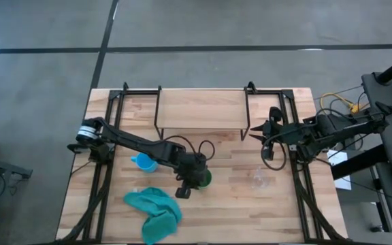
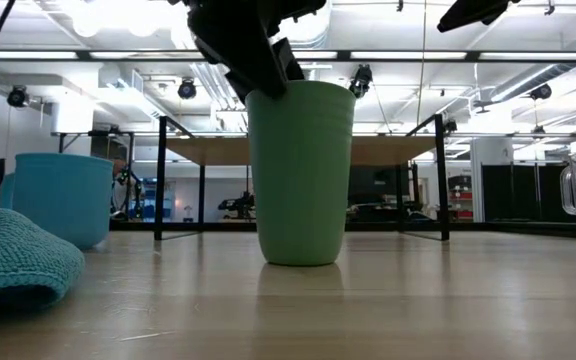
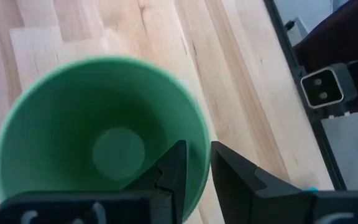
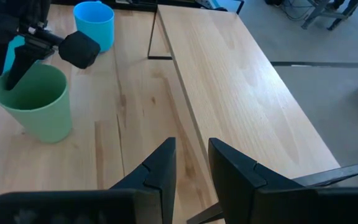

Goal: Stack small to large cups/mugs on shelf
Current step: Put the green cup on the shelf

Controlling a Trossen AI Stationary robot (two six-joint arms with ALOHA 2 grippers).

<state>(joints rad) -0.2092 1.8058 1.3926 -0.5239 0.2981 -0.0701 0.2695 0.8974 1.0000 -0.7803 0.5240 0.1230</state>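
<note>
The green tumbler (image 1: 205, 178) stands upright on its base at the table's middle (image 2: 300, 170). My left gripper (image 1: 194, 175) is above its rim, open, with one finger inside and one outside (image 3: 197, 146). The blue mug (image 1: 143, 163) stands to the tumbler's left. The clear glass mug (image 1: 262, 178) stands to its right. The shelf (image 1: 201, 109) stands bare at the far middle. My right gripper (image 1: 256, 133) is open and empty, in the air by the shelf's near right corner (image 4: 192, 146). My left gripper comes from above, one finger (image 3: 174, 167) inside the tumbler and one (image 3: 232, 174) outside, at the rim's wall (image 3: 202, 155). A strip of wall shows between the inner finger and the rim. I cannot tell whether a finger touches it. The tumbler stands on the table.
A teal cloth (image 1: 156, 212) lies crumpled near the table's front edge, left of the middle. Black frame rails (image 1: 298, 184) run along the table's left and right sides. Bare wood (image 1: 237, 204) lies between the tumbler and the glass mug.
</note>
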